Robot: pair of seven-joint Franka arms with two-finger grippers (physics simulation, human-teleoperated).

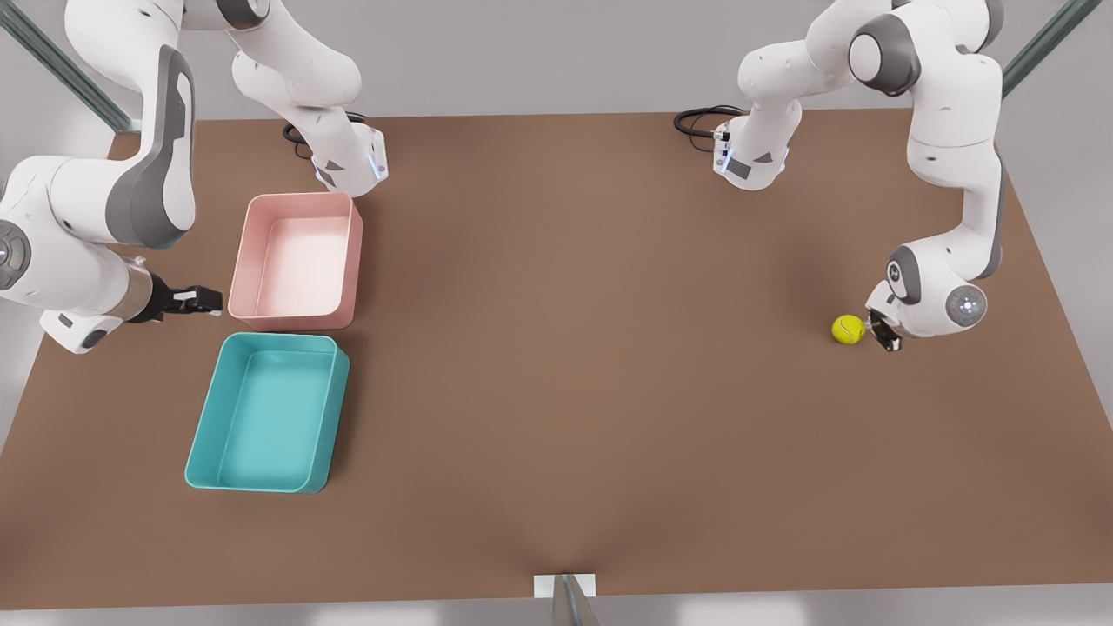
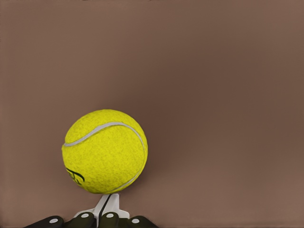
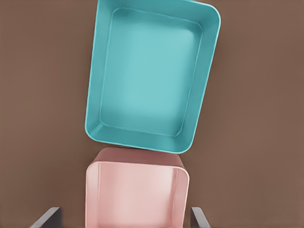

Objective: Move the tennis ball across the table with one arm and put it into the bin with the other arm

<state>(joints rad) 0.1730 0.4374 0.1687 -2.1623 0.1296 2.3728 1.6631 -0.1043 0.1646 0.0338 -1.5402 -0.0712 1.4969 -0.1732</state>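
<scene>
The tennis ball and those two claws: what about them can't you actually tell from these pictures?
- Left gripper, front view: too small to tell whether it touches the tennis ball.
- Left gripper, left wrist view: cut off by the picture's edge, so open or shut is unclear.
- Tennis ball's logo, left wrist view: mostly curves out of sight.
- Right gripper, beside the pink tray: fingers spread.

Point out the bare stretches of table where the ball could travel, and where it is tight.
The table is bare between the teal bin and the tennis ball, with the left gripper beside it. It is crowded on the front view's left: the pink tray nearly touches the bin, and the right gripper waits beside them.
</scene>
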